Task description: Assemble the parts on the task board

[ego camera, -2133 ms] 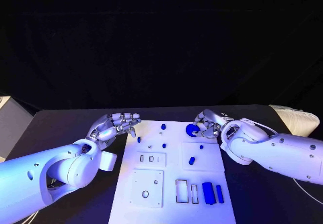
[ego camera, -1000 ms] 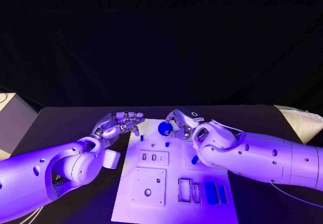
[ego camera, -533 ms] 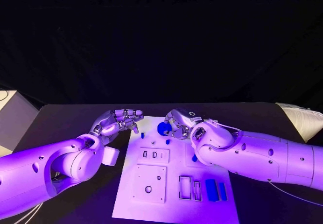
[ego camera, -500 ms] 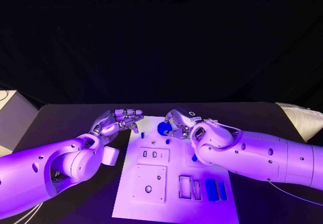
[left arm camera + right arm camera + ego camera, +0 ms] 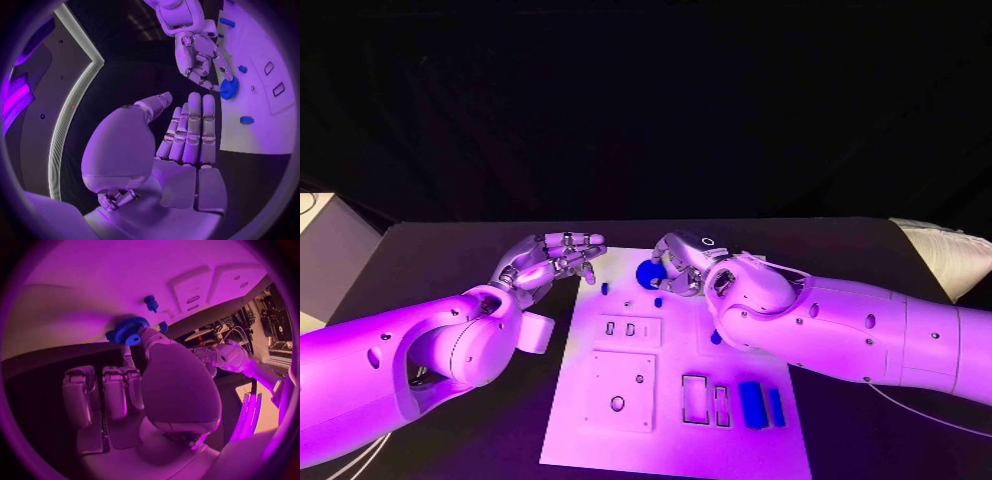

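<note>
The white task board (image 5: pixel 610 445) lies in the middle of the black table. My right hand (image 5: pixel 682 262) pinches a round blue gear (image 5: pixel 649 272) over the board's far left part; the right wrist view shows the gear (image 5: pixel 128 330) at its fingertips beside a small blue peg (image 5: pixel 150 302). Whether the gear touches the board I cannot tell. My left hand (image 5: pixel 553 255) hovers just left of the board's far corner, holding nothing, its fingers (image 5: pixel 187 135) straight and side by side. Small blue pegs (image 5: pixel 603 288) stand near the gear. Two blue bars (image 5: pixel 750 404) lie at the near right.
On the board are a square plate with a hole (image 5: pixel 617 385), a slotted plate (image 5: pixel 629 330) and rectangular frames (image 5: pixel 695 398). My right forearm (image 5: pixel 848 330) covers the board's right side. A pale box (image 5: pixel 322 250) stands at the table's left edge.
My right hand has carried the blue gear leftward across the board's far end, toward my left hand. Over the last half second both hands have barely moved.
</note>
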Robot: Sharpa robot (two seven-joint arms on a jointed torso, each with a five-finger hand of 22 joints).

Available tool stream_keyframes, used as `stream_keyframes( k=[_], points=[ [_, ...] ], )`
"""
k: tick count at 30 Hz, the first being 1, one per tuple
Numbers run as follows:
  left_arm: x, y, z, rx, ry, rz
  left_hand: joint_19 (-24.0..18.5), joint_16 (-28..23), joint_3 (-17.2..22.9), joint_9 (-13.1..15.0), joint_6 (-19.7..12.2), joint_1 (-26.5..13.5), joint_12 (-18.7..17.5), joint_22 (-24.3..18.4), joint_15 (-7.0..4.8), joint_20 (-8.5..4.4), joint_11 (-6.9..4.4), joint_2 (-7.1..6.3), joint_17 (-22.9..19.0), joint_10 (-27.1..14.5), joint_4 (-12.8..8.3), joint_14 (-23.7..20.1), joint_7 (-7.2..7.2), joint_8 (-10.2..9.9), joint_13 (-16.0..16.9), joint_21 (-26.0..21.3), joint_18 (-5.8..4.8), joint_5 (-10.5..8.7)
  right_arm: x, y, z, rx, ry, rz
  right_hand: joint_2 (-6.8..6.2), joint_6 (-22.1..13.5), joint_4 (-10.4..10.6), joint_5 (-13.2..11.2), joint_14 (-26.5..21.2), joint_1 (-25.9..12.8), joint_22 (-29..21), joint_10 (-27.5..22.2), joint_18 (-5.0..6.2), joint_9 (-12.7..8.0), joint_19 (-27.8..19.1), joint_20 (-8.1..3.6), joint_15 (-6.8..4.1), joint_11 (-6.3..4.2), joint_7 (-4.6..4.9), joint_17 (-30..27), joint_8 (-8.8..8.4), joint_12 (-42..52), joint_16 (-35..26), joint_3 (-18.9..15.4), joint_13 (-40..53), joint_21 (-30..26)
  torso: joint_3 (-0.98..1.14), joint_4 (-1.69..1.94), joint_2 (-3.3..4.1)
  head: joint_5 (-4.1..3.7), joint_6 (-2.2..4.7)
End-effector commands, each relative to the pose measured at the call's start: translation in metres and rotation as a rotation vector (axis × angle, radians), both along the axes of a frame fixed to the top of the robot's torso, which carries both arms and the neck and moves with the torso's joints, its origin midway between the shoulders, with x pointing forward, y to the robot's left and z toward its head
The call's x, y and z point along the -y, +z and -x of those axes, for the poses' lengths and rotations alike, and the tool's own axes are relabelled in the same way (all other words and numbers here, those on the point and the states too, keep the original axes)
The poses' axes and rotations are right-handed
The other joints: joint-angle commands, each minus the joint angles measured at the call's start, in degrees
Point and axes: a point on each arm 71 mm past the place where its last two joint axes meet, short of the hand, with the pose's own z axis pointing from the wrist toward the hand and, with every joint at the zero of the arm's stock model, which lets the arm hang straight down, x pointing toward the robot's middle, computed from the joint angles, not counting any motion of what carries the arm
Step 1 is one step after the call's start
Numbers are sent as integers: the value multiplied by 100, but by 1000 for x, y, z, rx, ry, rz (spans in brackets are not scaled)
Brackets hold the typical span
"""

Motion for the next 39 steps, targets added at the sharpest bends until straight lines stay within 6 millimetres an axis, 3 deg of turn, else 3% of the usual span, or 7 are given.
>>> stream_keyframes(
  k=[1,17,20,22,27,33,39],
  points=[
    [2,1,0,5,-23,8,-55,24,-32,5,-51,1,33,7,16,-3,-10,26,-8,-46,18,-41,21,-23,-3,25,80,2,0,-1,-2,6,-5,20,33,61,-3,-28,557,-18,1508,590,-82,13,599,-36,-23,-21,-59,1336,40,37,30,34,1509,26,-2,1,5,-12,-5],
    [3,1,1,8,-35,-2,-60,28,-38,9,-52,-11,37,5,17,0,-10,30,-14,-51,30,-46,20,-19,-2,24,80,2,-1,-2,-4,-5,-10,8,-96,-171,30,-51,550,-228,1507,512,-82,-32,598,23,56,58,37,1307,-122,-63,19,47,1412,25,4,-6,1,-1,-19],
    [3,1,1,8,-35,-2,-63,30,-43,11,-55,-15,39,4,17,1,-9,27,-18,-57,34,-49,22,-18,-2,23,80,1,0,-3,-5,-15,-8,5,-142,-264,41,-102,548,-398,1481,466,-73,-48,576,65,96,92,70,1300,-188,-120,17,-38,1360,-3,5,-12,-4,-3,-19],
    [2,1,1,6,-36,-2,-63,30,-43,11,-55,-15,39,4,17,1,-9,27,-18,-57,34,-49,22,-18,-2,23,80,1,0,-3,-4,-17,-4,-1,-133,-421,53,-307,548,-741,1443,395,-59,-81,543,114,144,138,117,1302,-298,-208,17,-269,1282,-45,6,-14,0,-5,-21],
    [2,1,1,4,-38,-3,-65,32,-46,11,-58,-17,39,3,18,2,-8,26,-20,-60,36,-50,23,-19,-2,23,80,0,6,-2,-2,-13,-4,-26,-164,-507,55,-369,550,-816,1439,366,-57,-103,539,148,177,174,155,1313,-375,-243,21,-520,1253,-51,11,-13,2,0,-22],
    [1,1,1,2,-35,-5,-65,32,-46,11,-58,-17,39,3,18,2,-8,26,-20,-60,36,-50,23,-19,-2,23,80,0,11,-2,-1,-24,-4,-39,-130,-512,58,-335,554,-810,1453,372,-62,-106,551,160,188,183,163,1333,-391,-235,28,-596,1262,-36,12,-19,4,-6,-24],
    [1,1,1,1,-36,-5,-65,32,-46,11,-58,-17,39,3,18,2,-8,26,-20,-60,36,-50,23,-19,-2,23,80,0,8,-4,1,-49,7,-38,57,-387,65,-12,564,-948,1479,428,-72,-84,574,156,173,162,136,1371,-357,-167,41,-608,1325,-7,9,-12,6,-29,-22]
  ],
)
